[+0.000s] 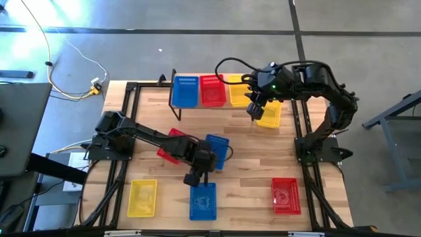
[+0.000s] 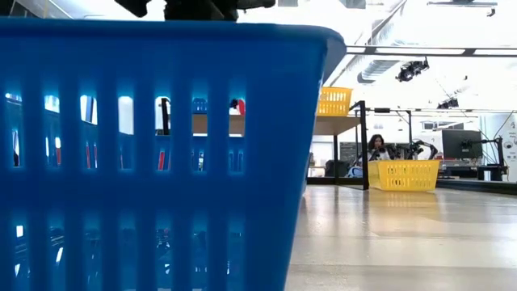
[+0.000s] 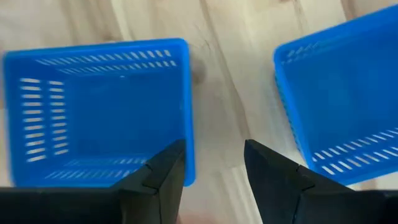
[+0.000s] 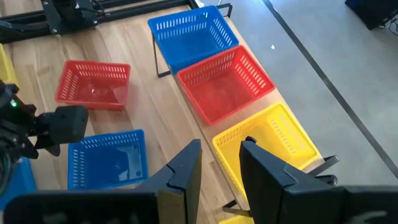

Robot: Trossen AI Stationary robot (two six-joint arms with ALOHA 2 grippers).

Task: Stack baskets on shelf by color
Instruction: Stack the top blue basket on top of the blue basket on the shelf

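Observation:
On the shelf (image 2: 333,125) at the far edge stand a blue basket (image 1: 185,91), a red basket (image 1: 212,90) and a yellow basket (image 1: 237,91), side by side. My left gripper (image 1: 197,176) is open and points down over the gap between two blue baskets, the near one (image 1: 203,201) and the farther one (image 1: 218,151). In the left wrist view one finger (image 3: 163,174) stands over a corner of one blue basket (image 3: 99,112). My right gripper (image 1: 253,109) hangs open and high by the shelf's right end, above a yellow basket (image 1: 270,114) on the table.
On the table, a red basket (image 1: 172,146) lies partly under my left arm. Close to the near edge sit a yellow basket (image 1: 143,197) at the left and a red basket (image 1: 285,195) at the right. A person (image 2: 376,147) sits in the room behind.

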